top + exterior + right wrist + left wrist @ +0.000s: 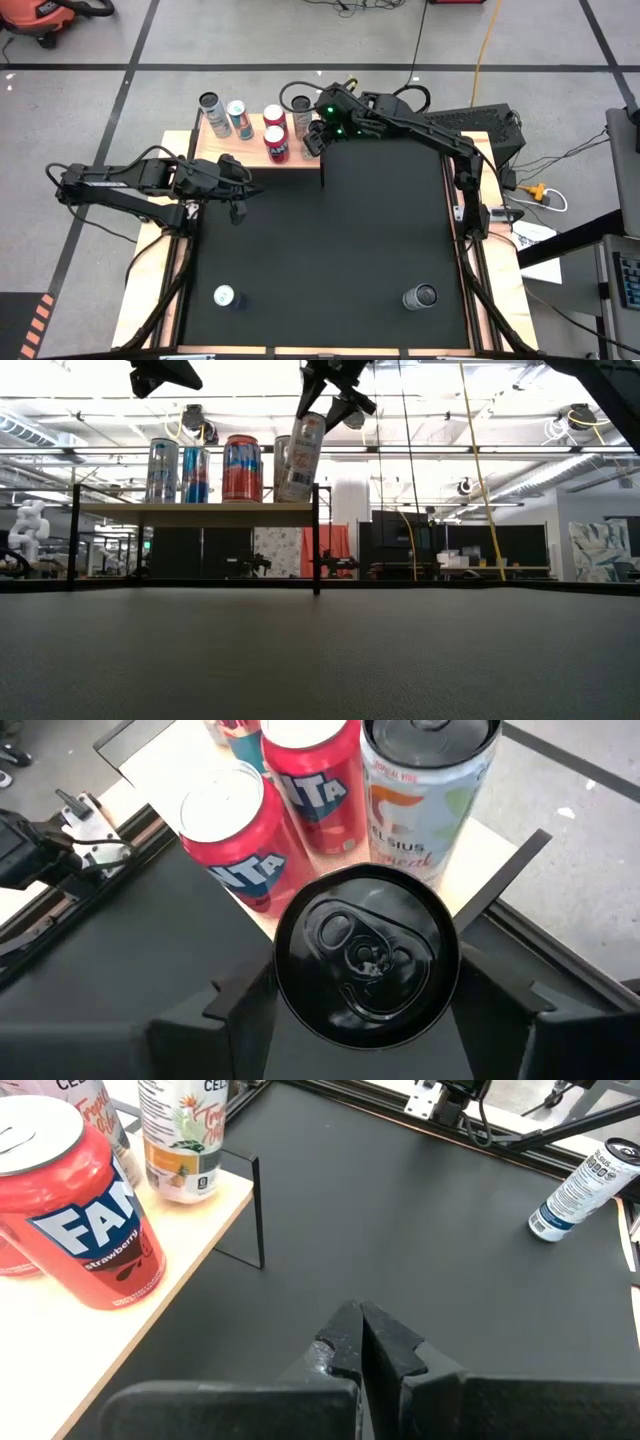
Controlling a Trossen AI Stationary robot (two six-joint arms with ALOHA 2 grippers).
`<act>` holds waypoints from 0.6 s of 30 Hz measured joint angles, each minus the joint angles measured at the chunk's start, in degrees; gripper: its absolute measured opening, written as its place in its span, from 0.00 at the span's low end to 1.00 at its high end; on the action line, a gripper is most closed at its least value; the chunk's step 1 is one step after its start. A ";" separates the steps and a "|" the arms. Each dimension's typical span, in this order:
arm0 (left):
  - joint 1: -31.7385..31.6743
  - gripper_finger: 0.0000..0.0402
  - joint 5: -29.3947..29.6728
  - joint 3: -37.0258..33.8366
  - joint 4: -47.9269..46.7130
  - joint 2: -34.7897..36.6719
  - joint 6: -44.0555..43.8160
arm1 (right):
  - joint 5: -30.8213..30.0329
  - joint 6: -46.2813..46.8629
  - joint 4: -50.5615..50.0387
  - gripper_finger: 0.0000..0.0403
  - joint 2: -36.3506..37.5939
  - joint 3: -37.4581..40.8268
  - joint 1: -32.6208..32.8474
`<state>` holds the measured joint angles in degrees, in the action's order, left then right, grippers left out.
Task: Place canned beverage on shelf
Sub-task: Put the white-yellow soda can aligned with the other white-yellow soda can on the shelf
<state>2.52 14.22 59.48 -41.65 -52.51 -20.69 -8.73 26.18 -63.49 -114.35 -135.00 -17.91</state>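
Gripped between the fingers of the right gripper [365, 1010], a slim black-topped can [366, 954] hangs tilted at the right-hand end of the shelf [200, 512], its base level with the board's edge in the low view; whether it touches the wood cannot be told. Its label is partly readable as Celsius. Already standing on the pale wood shelf are two red Fanta cans, one marked "strawberry" [75, 1210], a pale Celsius can [425, 790], and two tall silver-and-blue cans [225, 115] whose lettering is illegible. On the black mat [330, 250], two more cans wait near the front edge: a white one [224, 296] on the left and a dark grey one [421, 296] on the right. Over the mat's left side the left gripper [362, 1342] hovers, fingers pressed together and empty.
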 joint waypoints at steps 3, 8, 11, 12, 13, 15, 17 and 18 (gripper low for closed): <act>0.00 0.00 0.00 0.00 0.00 0.00 0.00 | -0.04 -0.48 0.20 0.55 -0.02 0.00 0.00; 0.00 0.00 0.00 0.00 0.02 0.00 -0.02 | -0.02 -0.51 -0.07 0.55 -0.08 0.00 -0.02; 0.00 0.00 0.00 0.00 0.02 0.00 -0.02 | 0.00 -0.51 -0.15 0.55 -0.08 0.00 0.00; 0.00 0.00 0.00 0.00 0.02 0.00 -0.02 | 0.00 -0.53 -0.15 0.55 -0.10 0.00 0.00; 0.00 0.00 0.00 0.00 0.02 0.00 -0.02 | 0.00 -0.66 -0.15 0.55 -0.12 0.00 0.00; 0.00 0.00 0.00 0.00 0.02 0.00 -0.02 | 0.00 -1.64 -0.15 0.55 -0.12 0.00 -0.02; -0.02 0.00 0.00 0.00 0.02 0.00 -0.02 | 0.00 -1.61 -0.15 0.55 -0.12 0.00 -0.02; -0.02 0.00 0.00 0.00 0.02 0.00 -0.02 | 0.07 -1.61 -0.15 0.55 -0.12 0.00 -0.02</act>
<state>2.51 14.21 59.48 -41.63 -52.51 -20.71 -8.66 24.57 -63.64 -114.48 -135.00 -17.93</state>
